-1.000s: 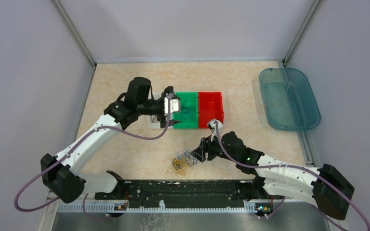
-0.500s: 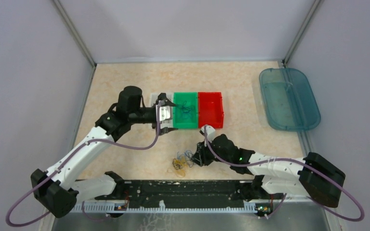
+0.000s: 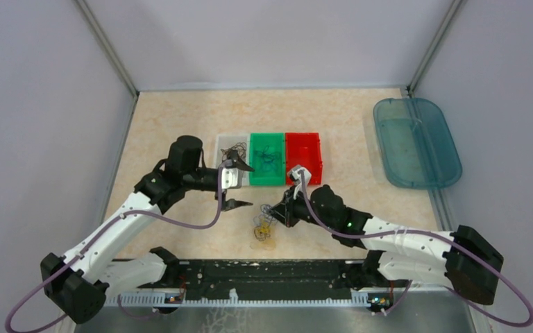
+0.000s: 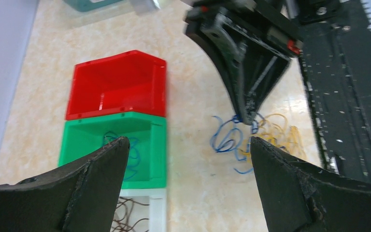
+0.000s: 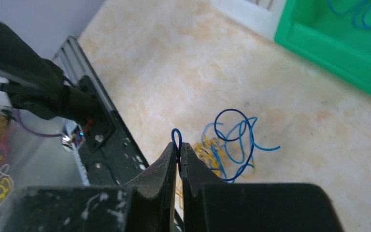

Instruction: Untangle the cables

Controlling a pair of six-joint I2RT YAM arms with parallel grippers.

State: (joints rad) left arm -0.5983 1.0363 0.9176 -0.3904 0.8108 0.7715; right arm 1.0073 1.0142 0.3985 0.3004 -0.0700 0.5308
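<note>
The right hand (image 5: 179,145), clamped on a blue loop (image 5: 176,136) of the cables (image 3: 262,232) lying on the counter (image 3: 180,118) at 6 o'clock from the green bin (image 4: 158,154), should lift slowly so the yellow strands (image 4: 282,133) shed; the left hand (image 3: 241,186) gapes apart at 10 o'clock

top view looks down; wrist views (close, low) share the cables (image 4: 258,137).

- Loose tangle of blue and yellow-orange cables (image 3: 261,229), thin and curly, lies flat on the bench (image 3: 180,118), near the bins.
- One blue cable (image 5: 176,137) stands up from the tangle as a small loop, pinched between the closed fingers (image 5: 170,159) of the right gripper (image 5: 179,145).
- More blue cables (image 3: 269,155) lie coiled in the green bin (image 3: 271,182).
- Dark brown cables (image 3: 235,148) lie curled in the clear bin (image 3: 220,146).
</note>
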